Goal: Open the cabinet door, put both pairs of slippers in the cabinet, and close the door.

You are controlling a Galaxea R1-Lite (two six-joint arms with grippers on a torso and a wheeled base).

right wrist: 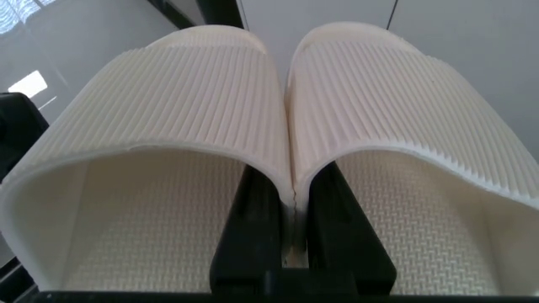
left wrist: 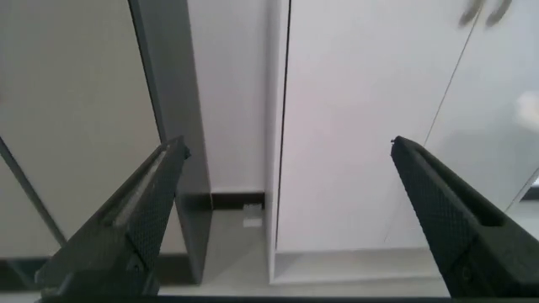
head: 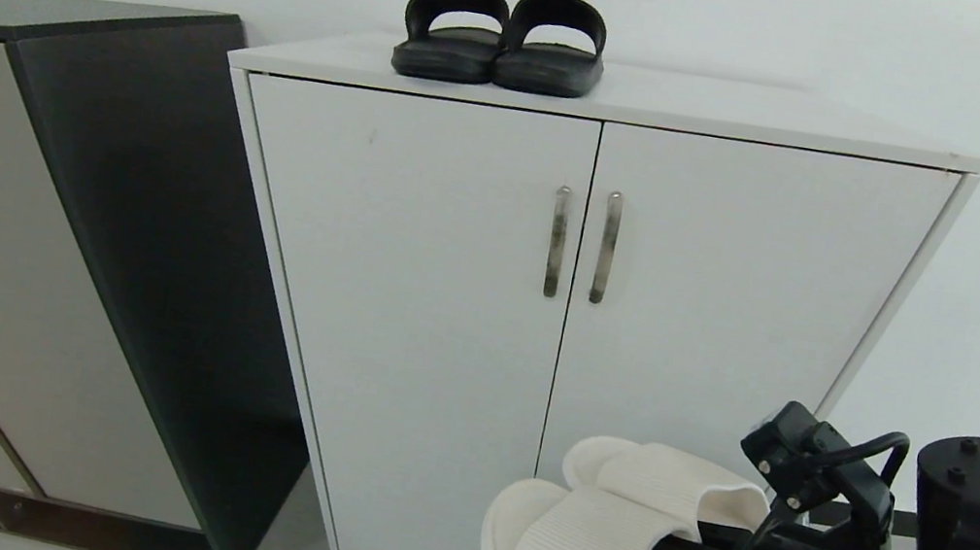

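White slippers [head: 596, 538] sat clamped in our right claw [right wrist: 290, 206]; our left claw [left wrist: 288, 147], spread and empty, faced the shut cabinet doors [head: 404, 320], so we judged it freer for the upright handles [head: 557, 241].

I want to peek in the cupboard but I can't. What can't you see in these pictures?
1. Head view: inside the white cabinet, hidden by its two shut doors.
2. Left wrist view: the door handles, cut off by the picture's edge.
3. Right wrist view: tips of the right gripper, hidden between the white slippers.
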